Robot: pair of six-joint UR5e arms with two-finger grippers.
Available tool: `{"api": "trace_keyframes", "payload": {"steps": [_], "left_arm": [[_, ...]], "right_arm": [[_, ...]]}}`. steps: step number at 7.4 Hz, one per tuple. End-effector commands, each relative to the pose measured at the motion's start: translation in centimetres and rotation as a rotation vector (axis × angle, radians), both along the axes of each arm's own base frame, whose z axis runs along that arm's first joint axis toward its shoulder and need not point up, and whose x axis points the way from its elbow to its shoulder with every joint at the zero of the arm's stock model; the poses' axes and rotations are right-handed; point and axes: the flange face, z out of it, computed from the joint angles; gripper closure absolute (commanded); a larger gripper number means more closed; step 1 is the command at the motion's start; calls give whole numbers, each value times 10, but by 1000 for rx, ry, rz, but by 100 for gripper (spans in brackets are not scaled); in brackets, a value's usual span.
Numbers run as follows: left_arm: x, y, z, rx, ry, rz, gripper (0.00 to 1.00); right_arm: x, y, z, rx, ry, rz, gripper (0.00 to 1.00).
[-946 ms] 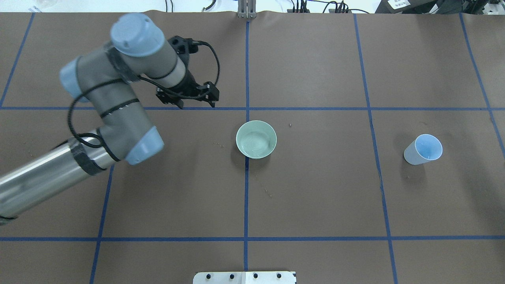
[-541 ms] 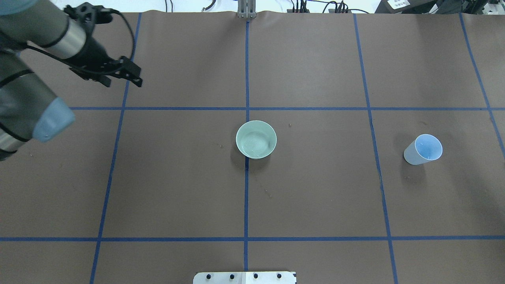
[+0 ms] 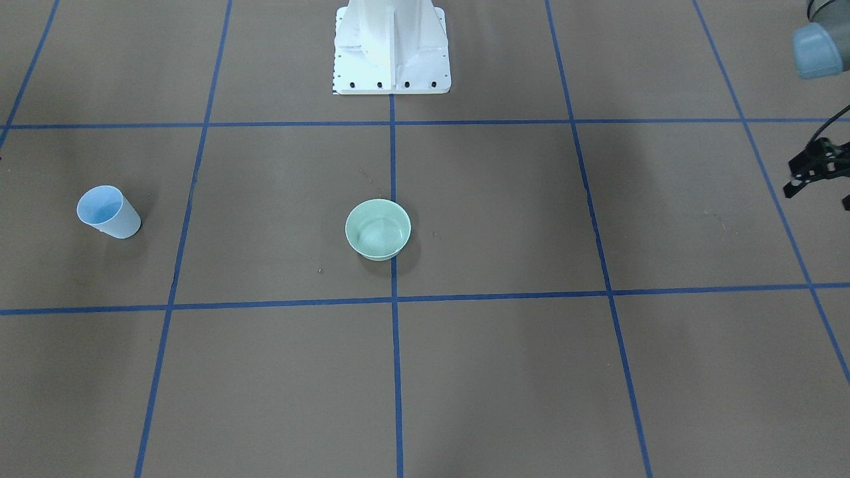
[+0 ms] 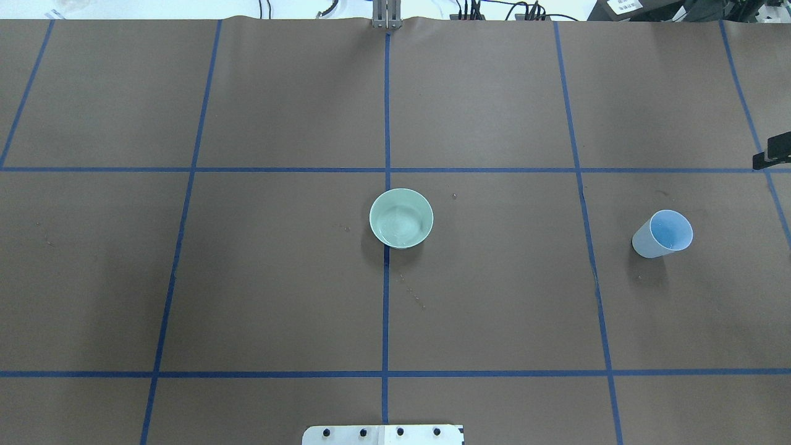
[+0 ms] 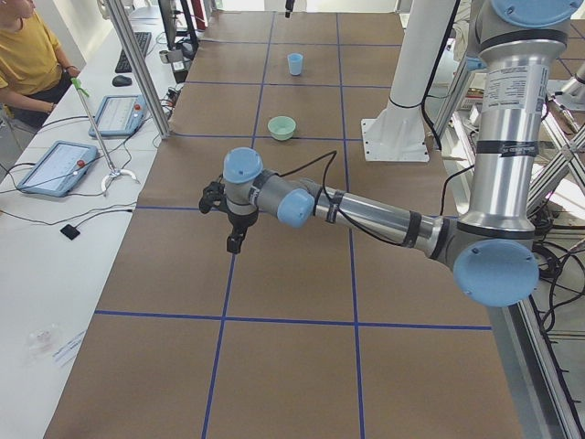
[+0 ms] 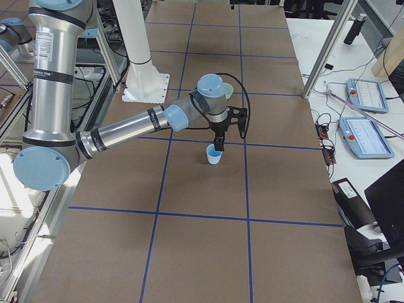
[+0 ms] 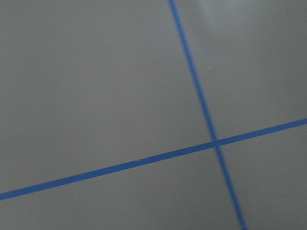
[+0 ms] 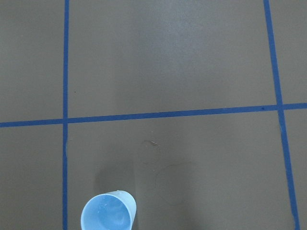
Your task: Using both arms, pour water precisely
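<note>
Table (image 4: pixel 278 278), one bowl (image 4: pixel 401 218), one seemingly empty cup (image 4: pixel 662 234)

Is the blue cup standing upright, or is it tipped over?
Upright. The blue cup stands on its base with its open mouth facing up; the right wrist view looks down into it.

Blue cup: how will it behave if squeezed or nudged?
The cup looks thin-walled, so it probably flexes under a hard squeeze. Tall with a narrow base, it may tip if nudged high. No water line shows, so likely light.
</note>
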Motion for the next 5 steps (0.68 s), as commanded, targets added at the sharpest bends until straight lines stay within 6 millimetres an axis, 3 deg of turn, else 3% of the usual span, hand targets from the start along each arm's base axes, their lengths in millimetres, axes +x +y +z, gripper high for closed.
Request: {"api": "trace_keyframes", "payload": {"steps": [1,2,4,5], "left_arm": [[-63,59,63,-22,-39,-10,2],[-71,65,67,-18,-43,-14,1],[-73,66,73,-30,-43,-17,1],[-72,66,75,-33,-45,-16,1]], "right_arm": [[-89,36,-49,-28,44,154,0],[-145,57,-49,-10,114,249,0],[-239,105,-46,82,290,422,0],[-263,120,-46,124,395,503,0]]}}
